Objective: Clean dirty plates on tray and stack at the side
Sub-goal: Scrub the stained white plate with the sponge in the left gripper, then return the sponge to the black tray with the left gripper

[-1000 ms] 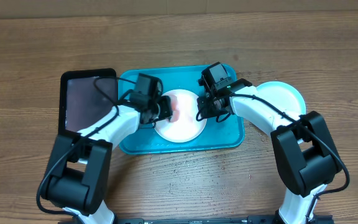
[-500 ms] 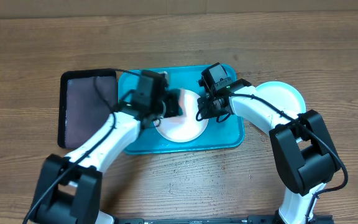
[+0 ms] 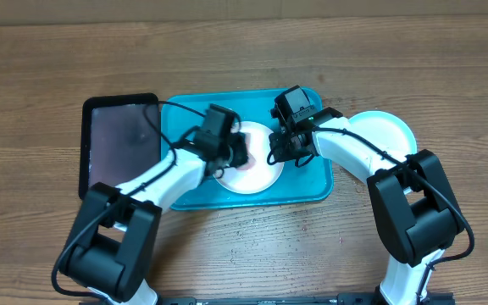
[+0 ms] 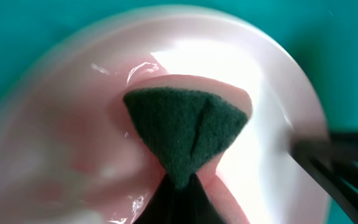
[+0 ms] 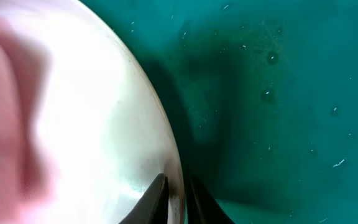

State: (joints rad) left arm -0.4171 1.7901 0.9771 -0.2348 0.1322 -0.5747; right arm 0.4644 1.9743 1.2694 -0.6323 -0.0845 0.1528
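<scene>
Scrubbing the white plate (image 3: 257,175).
Left tool (image 3: 230,150), clamping the sponge (image 4: 188,134), should be sweeping flat over the pink smears (image 4: 92,155) while right tool (image 5: 174,186) is pinching the rim (image 5: 166,140) steady.

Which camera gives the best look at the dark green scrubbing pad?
The left wrist view: the pad fills the centre, pressed on the white plate. Overhead, the left gripper mostly hides it. The right wrist view misses it.
</scene>
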